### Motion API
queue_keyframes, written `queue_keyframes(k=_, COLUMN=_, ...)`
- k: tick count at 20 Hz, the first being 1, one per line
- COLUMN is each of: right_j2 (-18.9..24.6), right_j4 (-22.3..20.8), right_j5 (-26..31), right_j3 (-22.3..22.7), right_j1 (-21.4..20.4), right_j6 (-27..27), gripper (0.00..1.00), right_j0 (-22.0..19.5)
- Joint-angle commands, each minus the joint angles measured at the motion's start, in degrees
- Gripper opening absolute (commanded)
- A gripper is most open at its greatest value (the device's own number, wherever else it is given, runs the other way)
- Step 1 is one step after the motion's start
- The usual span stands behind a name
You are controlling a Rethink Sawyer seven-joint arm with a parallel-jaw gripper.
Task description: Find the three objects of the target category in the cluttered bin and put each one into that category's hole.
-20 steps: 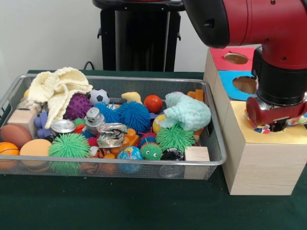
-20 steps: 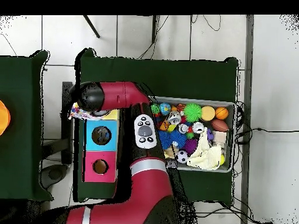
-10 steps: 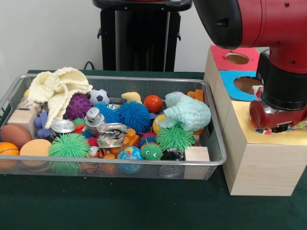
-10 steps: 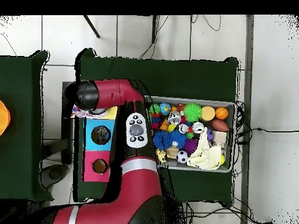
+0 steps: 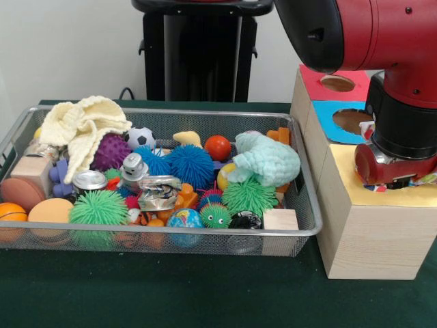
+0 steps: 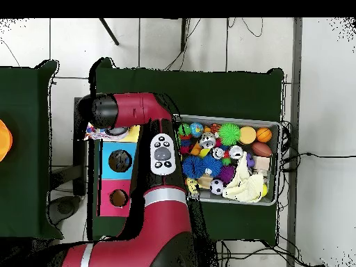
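The gripper hangs right above the yellow hole (fingers hidden, cannot tell if holding); the bin lies beside.

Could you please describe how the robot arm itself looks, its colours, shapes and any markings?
The arm is made of thick, rounded glossy red segments joined by black cylindrical collars. Its wrist ends in a red rounded housing under a black band. From overhead, a light grey oval panel with dark round buttons sits on the red link. No loose cables show on it. The fingers are hidden.
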Motion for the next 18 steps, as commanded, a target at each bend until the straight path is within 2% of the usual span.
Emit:
queue_keyframes(k=1, right_j2=1.2, right_j4=-2.7, right_j5=-18.4, right_j3=1.7, right_j1=17.8, right_j6=12.9, gripper=0.0, right_j0=-0.9)
queue_keyframes(k=6, right_j2=0.5, right_j4=-2.1, right_j5=-19.6, right_j3=2.1, right_j1=17.6, right_j6=14.6, gripper=0.0, right_j0=-0.5)
queue_keyframes(k=7, right_j2=0.1, right_j4=-1.1, right_j5=-18.4, right_j3=2.0, right_j1=17.8, right_j6=15.5, gripper=1.0, right_j0=-0.4)
queue_keyframes(k=18, right_j2=-1.2, right_j4=1.2, right_j5=-18.1, right_j3=2.1, right_j1=18.0, right_j6=16.7, gripper=1.0, right_j0=0.3)
